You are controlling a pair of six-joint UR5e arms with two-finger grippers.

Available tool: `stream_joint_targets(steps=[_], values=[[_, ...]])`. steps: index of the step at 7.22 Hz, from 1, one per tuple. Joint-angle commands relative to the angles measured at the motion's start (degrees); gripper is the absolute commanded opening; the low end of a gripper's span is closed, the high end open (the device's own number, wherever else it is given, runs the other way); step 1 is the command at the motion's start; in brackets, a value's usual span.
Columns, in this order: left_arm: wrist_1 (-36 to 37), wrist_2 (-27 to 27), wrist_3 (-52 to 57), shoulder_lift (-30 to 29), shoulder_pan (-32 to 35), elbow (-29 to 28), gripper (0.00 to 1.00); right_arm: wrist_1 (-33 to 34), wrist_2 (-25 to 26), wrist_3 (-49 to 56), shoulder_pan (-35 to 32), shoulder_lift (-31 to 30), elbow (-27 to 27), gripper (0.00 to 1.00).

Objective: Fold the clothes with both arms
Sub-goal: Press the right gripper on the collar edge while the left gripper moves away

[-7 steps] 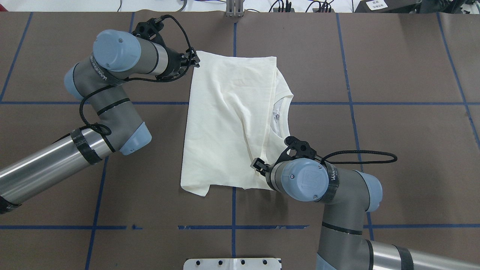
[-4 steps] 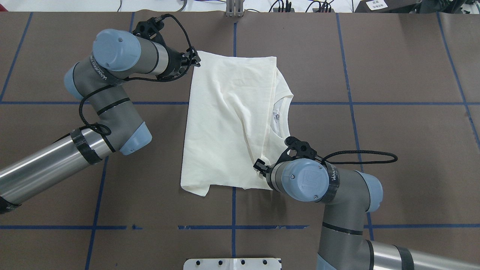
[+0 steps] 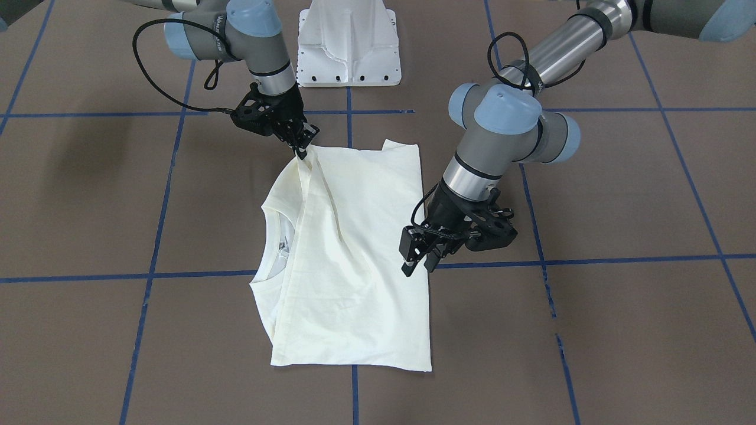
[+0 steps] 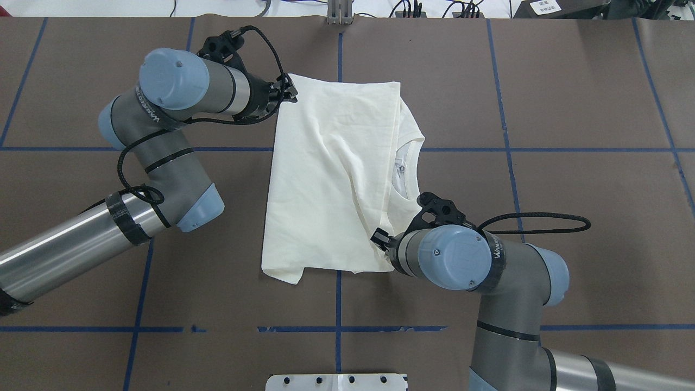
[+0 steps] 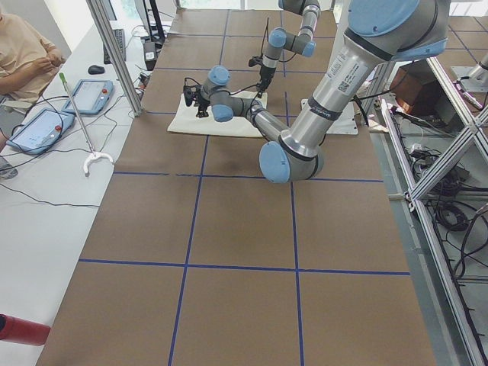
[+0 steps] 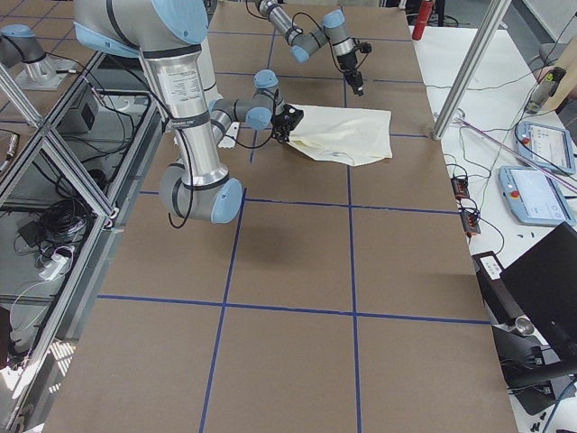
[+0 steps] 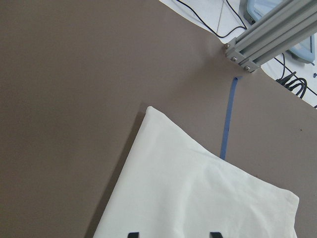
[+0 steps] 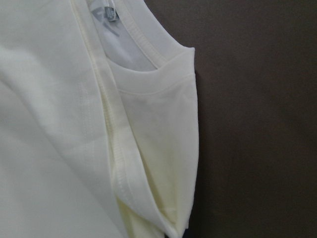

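Shirt: cream T-shirt (image 8: 54, 148) fills left ~2/3 of frame; no print vis.
Neck: ribbed collar (image 8: 143, 42) curves in from top, down to the rt; small grey label (image 8: 110, 12) inside it at top edge.
Fold: upper layer's stitched edge (image 8: 106, 124) runs diag top to btm, over shoulder part.
Shoulder: flap (image 8: 166, 148) w/ straight rt edge, narrows to corner at btm.
Table: dark brown surface (image 8: 257, 124), rt third.

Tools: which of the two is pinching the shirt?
The right tool, shut on a puckered corner of the T-shirt; the left tool hangs open over the opposite edge.
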State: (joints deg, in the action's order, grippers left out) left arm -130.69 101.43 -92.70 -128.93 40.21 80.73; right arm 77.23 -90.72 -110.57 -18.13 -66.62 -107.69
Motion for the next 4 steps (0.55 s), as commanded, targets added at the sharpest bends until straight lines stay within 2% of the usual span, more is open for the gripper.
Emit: stream_joint_targets(steps=[1,2,3,4], values=[[6.0,-0.6,-6.8,6.9,-7.6,13.5,0.56,0.0,-0.8,-0.2,-0.1,-2.3,-4.1,0.0],[8.2,-4.3,-9.3,12.5,-12.3,20.5,0.57,0.0,-0.8,-0.3,-0.1,-2.8,-4.8,0.0],[8.3,-8.1,-11.9,17.8,-17.6,23.7,0.61,0.0,-0.9,-0.3,-0.2,-3.2,-5.0,0.0],[8.3,-8.4,-14.5,18.6,-19.1,23.9,0.65,-0.1,-0.9,-0.3,-0.1,-3.3,-5.1,0.0]])
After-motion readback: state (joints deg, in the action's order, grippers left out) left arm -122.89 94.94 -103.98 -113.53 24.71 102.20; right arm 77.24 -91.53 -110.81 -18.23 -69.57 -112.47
